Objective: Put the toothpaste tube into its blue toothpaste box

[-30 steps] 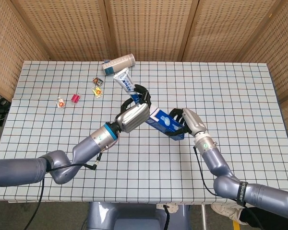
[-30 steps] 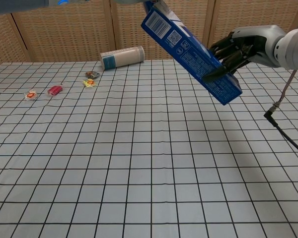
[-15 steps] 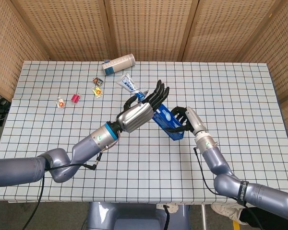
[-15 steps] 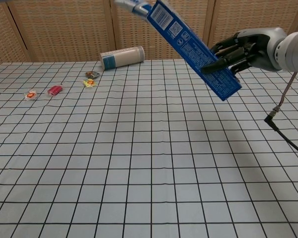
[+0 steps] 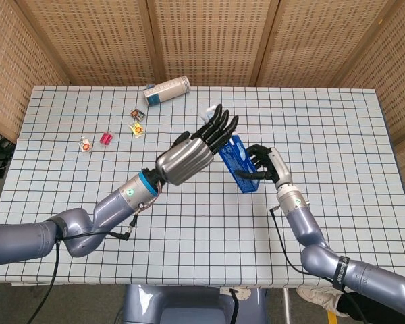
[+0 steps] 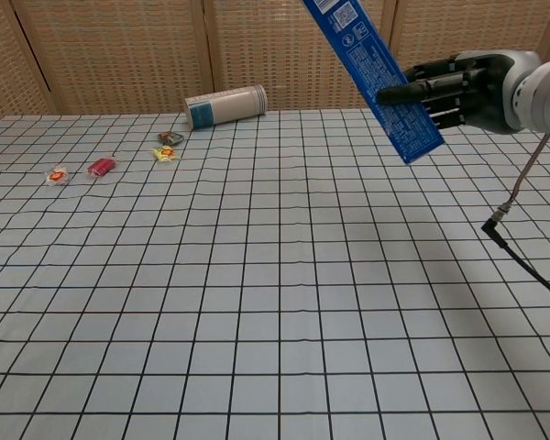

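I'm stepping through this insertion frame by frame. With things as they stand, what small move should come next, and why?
Probably the left robot hand should nudge the toothpaste tube deeper into the blue toothpaste box. The right robot hand holds the box tilted off the table, and in the head view only a white tip of the tube shows above the left hand's spread fingers, which hold nothing.

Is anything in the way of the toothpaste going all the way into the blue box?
Nothing visible blocks it. The left robot hand hides the box's upper end, where only a bit of toothpaste tube shows. The right robot hand holds the blue box in the air.
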{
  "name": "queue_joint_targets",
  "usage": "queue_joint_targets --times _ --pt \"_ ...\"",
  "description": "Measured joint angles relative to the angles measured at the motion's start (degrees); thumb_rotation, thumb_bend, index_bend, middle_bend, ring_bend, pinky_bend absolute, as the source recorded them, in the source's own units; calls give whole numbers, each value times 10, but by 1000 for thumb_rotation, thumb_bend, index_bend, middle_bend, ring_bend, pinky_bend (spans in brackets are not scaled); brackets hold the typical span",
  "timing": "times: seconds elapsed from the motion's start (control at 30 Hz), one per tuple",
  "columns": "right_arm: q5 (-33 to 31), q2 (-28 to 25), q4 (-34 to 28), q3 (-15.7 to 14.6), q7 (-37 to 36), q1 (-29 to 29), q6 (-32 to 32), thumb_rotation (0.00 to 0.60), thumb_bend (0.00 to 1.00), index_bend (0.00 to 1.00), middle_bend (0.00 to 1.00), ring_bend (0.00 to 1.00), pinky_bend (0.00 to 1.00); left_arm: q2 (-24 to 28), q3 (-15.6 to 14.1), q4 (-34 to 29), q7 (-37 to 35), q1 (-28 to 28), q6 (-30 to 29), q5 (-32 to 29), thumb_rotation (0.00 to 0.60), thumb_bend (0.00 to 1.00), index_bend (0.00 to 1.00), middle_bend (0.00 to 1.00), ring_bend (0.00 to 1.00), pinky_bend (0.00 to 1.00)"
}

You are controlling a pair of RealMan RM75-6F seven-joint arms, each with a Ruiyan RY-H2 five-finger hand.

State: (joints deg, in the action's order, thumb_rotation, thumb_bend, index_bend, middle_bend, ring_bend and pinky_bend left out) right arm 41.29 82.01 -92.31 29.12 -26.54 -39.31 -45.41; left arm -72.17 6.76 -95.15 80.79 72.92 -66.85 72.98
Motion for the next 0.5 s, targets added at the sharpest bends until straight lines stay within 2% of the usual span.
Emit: queue_joint_targets --times 0.27,0.4,0.5 --pt "57 7 19 4 -50 30 -1 600 242 822 615 633 653 16 11 -34 -52 -62 -56 -8 600 330 127 60 92 91" --pt "82 7 29 -8 -47 39 -9 600 241 822 615 633 653 19 5 -47 -87 -103 -87 -8 600 330 130 60 92 91" --pt "102 6 43 -27 -19 43 -25 600 241 822 615 633 653 17 -8 -52 -117 -138 -106 -6 600 329 137 59 93 91"
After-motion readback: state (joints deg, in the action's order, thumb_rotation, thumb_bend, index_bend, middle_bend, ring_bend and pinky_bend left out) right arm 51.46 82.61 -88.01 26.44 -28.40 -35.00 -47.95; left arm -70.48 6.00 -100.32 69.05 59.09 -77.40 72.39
